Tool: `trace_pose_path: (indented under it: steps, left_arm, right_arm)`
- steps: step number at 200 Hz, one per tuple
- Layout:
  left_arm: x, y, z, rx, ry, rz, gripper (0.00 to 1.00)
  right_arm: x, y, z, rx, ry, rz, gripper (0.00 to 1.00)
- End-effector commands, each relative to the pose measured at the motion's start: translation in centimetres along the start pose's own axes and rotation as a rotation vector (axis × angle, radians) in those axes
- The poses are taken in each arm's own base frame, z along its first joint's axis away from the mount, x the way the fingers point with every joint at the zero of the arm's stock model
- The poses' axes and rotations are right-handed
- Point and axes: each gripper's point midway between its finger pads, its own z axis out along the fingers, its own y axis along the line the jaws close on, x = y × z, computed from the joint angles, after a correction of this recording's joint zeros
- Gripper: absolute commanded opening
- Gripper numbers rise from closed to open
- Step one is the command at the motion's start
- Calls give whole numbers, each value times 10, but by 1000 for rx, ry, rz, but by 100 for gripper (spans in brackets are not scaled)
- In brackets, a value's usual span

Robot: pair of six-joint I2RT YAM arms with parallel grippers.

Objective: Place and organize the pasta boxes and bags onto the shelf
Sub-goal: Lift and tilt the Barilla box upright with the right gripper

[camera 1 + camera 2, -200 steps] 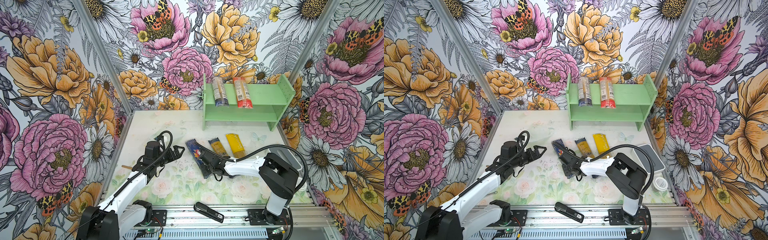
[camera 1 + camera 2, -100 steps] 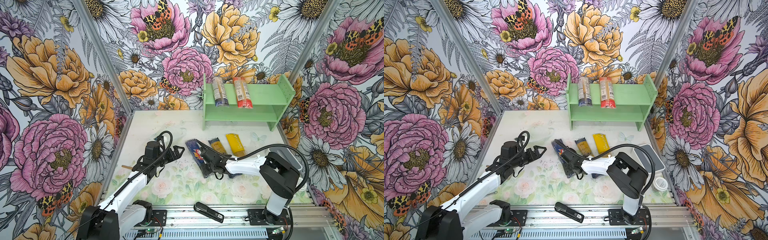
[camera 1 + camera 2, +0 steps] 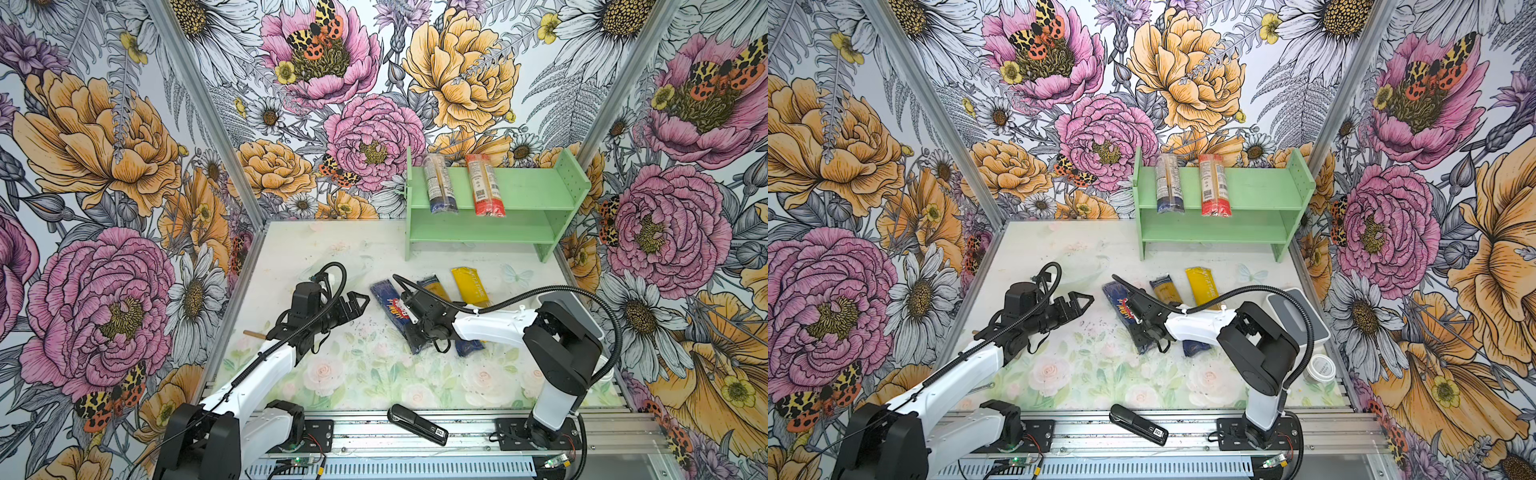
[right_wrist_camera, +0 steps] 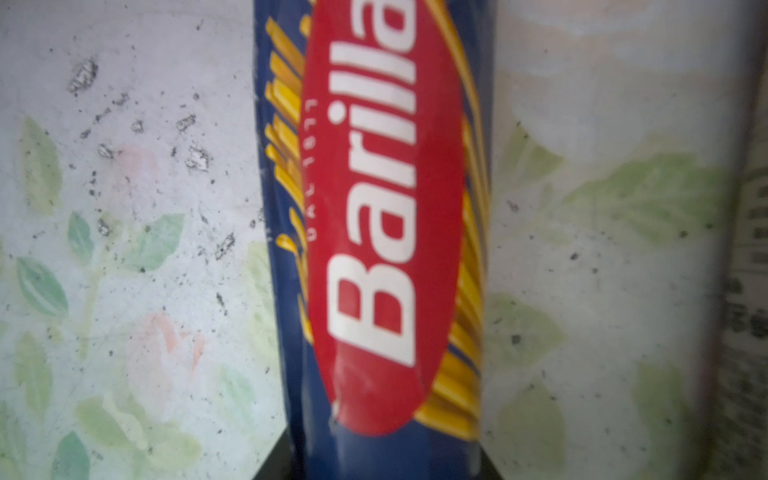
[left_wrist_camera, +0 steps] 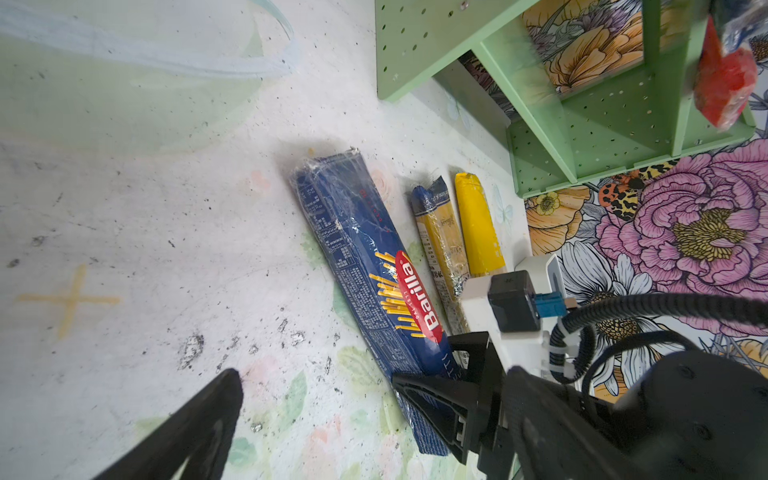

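The dark blue Barilla pack (image 3: 384,293) (image 3: 1115,293) (image 5: 357,249) (image 4: 382,208) lies on the table, and my right gripper (image 3: 415,332) (image 3: 1142,334) is shut on its near half. Beside it lie the blue-gold pack (image 3: 432,284) (image 3: 1165,286) (image 5: 440,237) and the yellow pack (image 3: 469,284) (image 3: 1202,284) (image 5: 478,224). My left gripper (image 3: 359,305) (image 3: 1086,301) (image 5: 313,376) hovers open and empty left of the Barilla pack. The green shelf (image 3: 528,195) (image 3: 1258,187) (image 5: 415,41) stands at the back right. Its top tier holds a clear/dark-blue pack (image 3: 438,187) (image 3: 1168,185) and a red-ended pack (image 3: 484,189) (image 3: 1213,187).
A black stapler-like object (image 3: 417,424) (image 3: 1138,424) lies on the front rail. A white-grey box (image 3: 577,307) (image 3: 1298,316) and a small white jar (image 3: 1318,368) sit by the right wall. A bowl-like shape is printed on the table towards the back left. The shelf's lower tier is bare.
My right wrist has shifted slightly over the Barilla pack. The pack, the other packs and the left arm stay where they were.
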Motion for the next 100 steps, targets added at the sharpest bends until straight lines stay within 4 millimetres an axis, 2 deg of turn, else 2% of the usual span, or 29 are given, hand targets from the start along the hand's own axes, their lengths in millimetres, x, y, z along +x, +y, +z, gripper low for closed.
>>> trace_pose_path:
  steps: [1,54,100]
  left_arm:
    - [-3,0,1,16,-11,20,99]
    - [-5,-1,0,21,-15,22,99]
    - [-5,-1,1,25,-14,22,99]
  right_arm:
    - [7,-11,-15,-7,59,4,0]
    - [-21,-17,-53,-52,-3,17,0]
    - [-42,-13,-93,-113,-40,-7,0]
